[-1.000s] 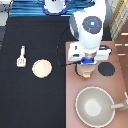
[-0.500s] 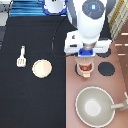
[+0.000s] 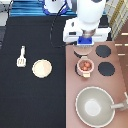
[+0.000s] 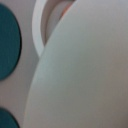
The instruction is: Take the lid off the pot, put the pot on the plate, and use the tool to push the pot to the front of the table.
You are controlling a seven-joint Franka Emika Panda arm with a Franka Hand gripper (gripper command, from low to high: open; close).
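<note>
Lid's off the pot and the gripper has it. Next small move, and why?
Probably carry the lid back behind the pot and set it down on the stove. The gripper holds it just above the open pot, which stands on the stove, not the plate.

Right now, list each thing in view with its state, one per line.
Gripper: above the stove, shut on the lid.
Lid: off the pot, held in the gripper.
Pot: open, on the stove, red balls inside.
Plate: on the table, nothing on it.
Spatula: flat on the table, untouched.
Pan: on the stove.
</note>
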